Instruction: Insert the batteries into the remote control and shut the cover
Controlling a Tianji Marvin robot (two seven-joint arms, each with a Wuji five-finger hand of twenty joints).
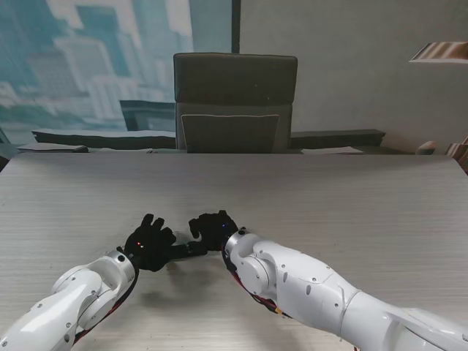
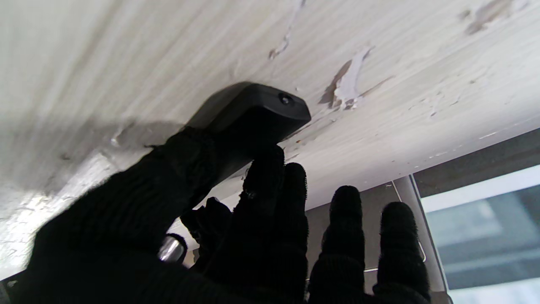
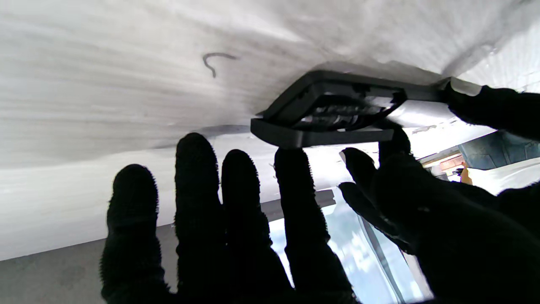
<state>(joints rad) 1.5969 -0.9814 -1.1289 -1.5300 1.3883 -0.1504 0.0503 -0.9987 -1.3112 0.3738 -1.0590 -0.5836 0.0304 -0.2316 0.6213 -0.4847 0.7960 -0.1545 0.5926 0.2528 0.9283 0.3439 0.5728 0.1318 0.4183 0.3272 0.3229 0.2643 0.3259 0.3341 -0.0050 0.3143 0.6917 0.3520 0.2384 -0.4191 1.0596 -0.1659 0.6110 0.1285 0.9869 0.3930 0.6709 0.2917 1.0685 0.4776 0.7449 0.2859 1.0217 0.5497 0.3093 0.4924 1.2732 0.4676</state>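
From the stand view you can barely make out the slim black plastic remote control [image 1: 191,248]: it lies low on the pale wood-grain worktop [image 1: 351,197], nearly hidden between the two black-gloved hands close to you. The left hand [image 1: 150,243] is part open at one end of it, fingers spread, as the left wrist view shows. The right hand [image 1: 214,227] is part shut, and you cannot tell whether it holds anything. Only the right wrist view shows the open battery compartment [image 3: 341,110]; whether batteries sit inside is unclear. A grey office chair [image 1: 235,102] stands beyond the far edge.
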